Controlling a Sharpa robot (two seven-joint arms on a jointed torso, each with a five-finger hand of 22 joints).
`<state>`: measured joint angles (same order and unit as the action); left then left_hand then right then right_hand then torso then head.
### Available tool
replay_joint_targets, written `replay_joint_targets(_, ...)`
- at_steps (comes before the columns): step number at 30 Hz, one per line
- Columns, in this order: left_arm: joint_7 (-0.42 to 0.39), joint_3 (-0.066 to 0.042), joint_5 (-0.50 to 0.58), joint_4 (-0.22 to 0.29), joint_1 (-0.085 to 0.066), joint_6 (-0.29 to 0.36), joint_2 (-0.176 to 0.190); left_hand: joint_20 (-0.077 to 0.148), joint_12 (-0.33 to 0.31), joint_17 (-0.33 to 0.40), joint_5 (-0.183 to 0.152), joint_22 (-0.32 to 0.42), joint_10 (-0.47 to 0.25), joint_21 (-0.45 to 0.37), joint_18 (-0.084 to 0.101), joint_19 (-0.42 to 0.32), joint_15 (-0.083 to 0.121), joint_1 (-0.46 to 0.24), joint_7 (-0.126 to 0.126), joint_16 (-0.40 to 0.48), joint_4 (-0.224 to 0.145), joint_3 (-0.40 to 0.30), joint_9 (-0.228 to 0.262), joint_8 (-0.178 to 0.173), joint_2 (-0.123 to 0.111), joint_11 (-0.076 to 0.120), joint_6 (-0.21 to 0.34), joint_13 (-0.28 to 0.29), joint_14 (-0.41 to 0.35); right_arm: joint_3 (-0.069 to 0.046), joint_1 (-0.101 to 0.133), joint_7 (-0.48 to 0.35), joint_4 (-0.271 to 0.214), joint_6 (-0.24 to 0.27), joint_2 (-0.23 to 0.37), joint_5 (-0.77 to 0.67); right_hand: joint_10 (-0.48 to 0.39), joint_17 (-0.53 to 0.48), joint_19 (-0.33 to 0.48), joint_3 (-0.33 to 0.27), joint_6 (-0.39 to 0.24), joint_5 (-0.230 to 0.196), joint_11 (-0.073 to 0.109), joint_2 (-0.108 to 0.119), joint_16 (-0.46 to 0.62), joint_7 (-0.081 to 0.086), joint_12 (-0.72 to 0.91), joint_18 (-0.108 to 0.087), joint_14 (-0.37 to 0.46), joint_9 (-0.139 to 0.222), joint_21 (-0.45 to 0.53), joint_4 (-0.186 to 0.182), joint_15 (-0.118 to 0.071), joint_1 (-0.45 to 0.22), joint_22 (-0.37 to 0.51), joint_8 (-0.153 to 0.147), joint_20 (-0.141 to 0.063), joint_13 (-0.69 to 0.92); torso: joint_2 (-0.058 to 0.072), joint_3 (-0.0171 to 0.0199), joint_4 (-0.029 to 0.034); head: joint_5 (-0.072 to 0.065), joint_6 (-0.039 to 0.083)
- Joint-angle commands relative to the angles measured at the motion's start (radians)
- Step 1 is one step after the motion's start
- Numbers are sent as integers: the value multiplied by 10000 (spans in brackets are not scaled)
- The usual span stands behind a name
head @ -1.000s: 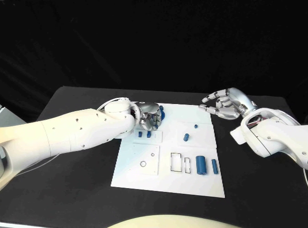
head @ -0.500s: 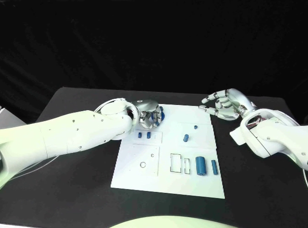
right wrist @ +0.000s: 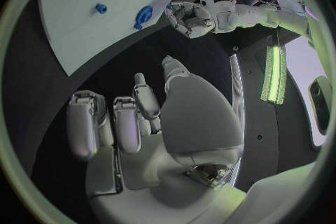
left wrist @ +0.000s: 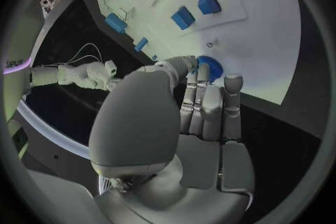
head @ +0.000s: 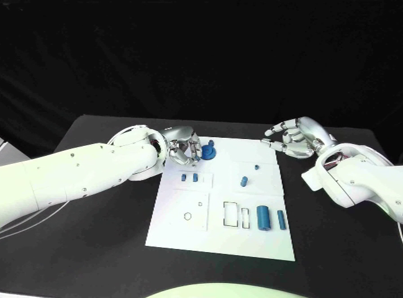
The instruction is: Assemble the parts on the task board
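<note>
left hand [head: 182, 151] at the task board [head: 221, 239]'s 11 o'clock corner, fingers curled at a round blue part [head: 208, 151]; grip uncertain. likely pickup step; next: carry the small blue part in hand, set it down. right hand [head: 295, 136] at 1 o'clock, off-board, loosely curled, holding nothing.

Black table [head: 94, 236], dark and matte, running out past the board on all sides. Lying flat on its middle, a white task board [head: 221, 239], rectangular, long side reaching away from the robot, near corner just short of the table's front edge. At the left side, a thin pale cable [head: 22, 225] trailing across the black top, well apart from the board.
</note>
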<state>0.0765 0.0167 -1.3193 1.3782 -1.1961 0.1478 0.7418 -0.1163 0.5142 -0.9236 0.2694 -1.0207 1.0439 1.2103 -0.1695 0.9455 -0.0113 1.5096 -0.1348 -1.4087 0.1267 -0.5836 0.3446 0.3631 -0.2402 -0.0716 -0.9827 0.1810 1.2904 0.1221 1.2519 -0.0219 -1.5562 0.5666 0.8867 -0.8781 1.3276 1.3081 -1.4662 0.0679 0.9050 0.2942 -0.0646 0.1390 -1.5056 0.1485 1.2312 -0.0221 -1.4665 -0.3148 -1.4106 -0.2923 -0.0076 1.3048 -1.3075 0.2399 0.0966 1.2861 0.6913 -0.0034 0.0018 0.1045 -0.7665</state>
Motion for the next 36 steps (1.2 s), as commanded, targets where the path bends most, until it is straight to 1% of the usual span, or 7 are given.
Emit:
replay_joint_targets(1, -26, -15, 348, 40, -2, -427, 41, -42, -36, -2, 18, 18, 74, -10, 148, -13, 6, -106, -23, -37, -49, -10, 25, -48, -10, -5, -72, -8, 72, -1, -7, -69, -9, -98, 8, -101, -36, 1380, -344, 53, -31, 37, 20, -22, 63, -22, -41, -157, -702, 14, 39, 16, -36, 69, -1702, 51, -33, -15, 15, -8, 4, 20, 4)
replay_joint_targets(6, 13, -8, 126, -89, 7, -455, 96, -42, -45, -5, 17, 16, 90, -12, 149, -11, 8, -120, -20, -40, -54, -9, 28, -51, -14, -2, -83, -8, 76, -1, -8, -65, -7, -102, 3, -106, -36, 1380, -344, 53, -31, 37, 20, -22, 63, -22, -41, -157, -702, 14, 39, 16, -36, 69, -1702, 51, -33, -15, 14, -21, 0, 40, 3)
replay_joint_targets(13, 79, 21, -99, -206, 16, -515, 79, -43, -62, 23, 13, 19, 117, -20, 148, -15, 11, -144, -17, -38, -62, -7, 36, -52, -20, 1, -106, -7, 67, -1, -13, -62, -4, -104, -5, -117, -36, 1380, -344, 53, -31, 37, 20, -22, 63, -22, -41, -157, -702, 14, 39, 16, -36, 69, -1702, 51, -33, -15, 25, -19, -8, 58, -1)
replay_joint_targets(21, 126, 97, -278, -401, 48, -604, -31, -44, -74, 45, 9, 17, 132, -23, 149, -12, 11, -164, -15, -34, -63, -4, 41, -54, -23, 3, -121, -7, 59, -1, -15, -54, -8, -102, -6, -128, -36, 1380, -344, 53, -31, 37, 20, -22, 63, -22, -41, -157, -702, 14, 39, 16, -36, 69, -1702, 51, -33, -15, 31, -13, -20, 69, -18)
replay_joint_targets(31, 145, 120, -267, -472, 74, -791, -92, -45, -100, 89, 0, 29, 150, -39, 146, -23, 14, -193, -10, -24, -69, 0, 47, -62, -31, 6, -136, -9, 40, -1, -16, -51, -3, -101, -5, -131, -36, 1380, -344, 53, -31, 37, 20, -22, 63, -22, -41, -157, -702, 14, 39, 16, -36, 69, -1702, 51, -33, -15, 22, -7, -15, 67, -55)
replay_joint_targets(36, 151, 136, -266, -473, 77, -904, -104, -45, -104, 96, -1, 34, 153, -43, 145, -29, 14, -195, -9, -23, -71, -1, 48, -64, -31, 7, -138, -9, 36, -1, -16, -51, -2, -100, -7, -132, -36, 1380, -344, 53, -31, 37, 20, -22, 63, -22, -41, -157, -702, 14, 39, 16, -36, 69, -1702, 51, -33, -15, 20, -10, -12, 67, -67)
